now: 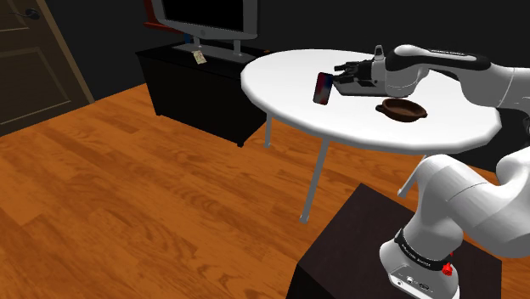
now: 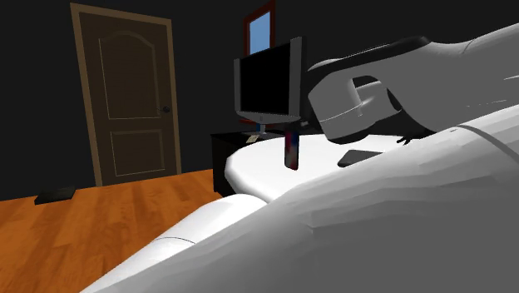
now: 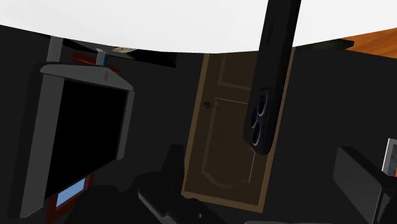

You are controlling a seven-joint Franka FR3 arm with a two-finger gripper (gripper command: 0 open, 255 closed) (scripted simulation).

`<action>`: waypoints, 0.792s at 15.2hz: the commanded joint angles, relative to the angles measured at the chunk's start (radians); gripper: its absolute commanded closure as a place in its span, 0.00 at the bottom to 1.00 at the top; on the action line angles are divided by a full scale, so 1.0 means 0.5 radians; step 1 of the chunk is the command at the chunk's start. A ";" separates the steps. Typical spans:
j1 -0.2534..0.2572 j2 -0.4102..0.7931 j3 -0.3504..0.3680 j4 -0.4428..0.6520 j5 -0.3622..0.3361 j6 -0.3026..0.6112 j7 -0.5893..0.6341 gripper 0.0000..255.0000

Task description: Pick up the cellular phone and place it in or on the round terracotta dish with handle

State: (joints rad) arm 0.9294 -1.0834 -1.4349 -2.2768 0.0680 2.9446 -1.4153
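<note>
We see the tool (image 1: 340,81) spread wide; the phone (image 1: 323,87) stands upright just beyond its fingertips, touching neither, over the tabletop (image 1: 284,81).

Dim render, dark bkgd, bright table (image 1: 289,85)

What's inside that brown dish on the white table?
Nothing visible: the brown dish looks empty in the shoulder view. In the second exterior view the arm covers most of it.

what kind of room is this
Probably a living room in a house: a wood floor, a panelled brown door, and a flat screen standing on a low dark cabinet beside a round white table.
</note>
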 commanded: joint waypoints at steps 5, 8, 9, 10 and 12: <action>0.135 0.015 -0.056 0.055 0.005 0.066 -0.001 0.00; 0.135 0.015 -0.056 0.055 0.005 0.066 -0.001 0.00; 0.135 0.015 -0.056 0.055 0.005 0.066 -0.001 0.00; 0.135 0.015 -0.056 0.055 0.005 0.066 -0.001 0.00; 0.135 0.015 -0.056 0.055 0.005 0.066 -0.001 1.00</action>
State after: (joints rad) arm 0.9970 -1.0760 -1.4630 -2.2491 0.0707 2.9775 -1.4156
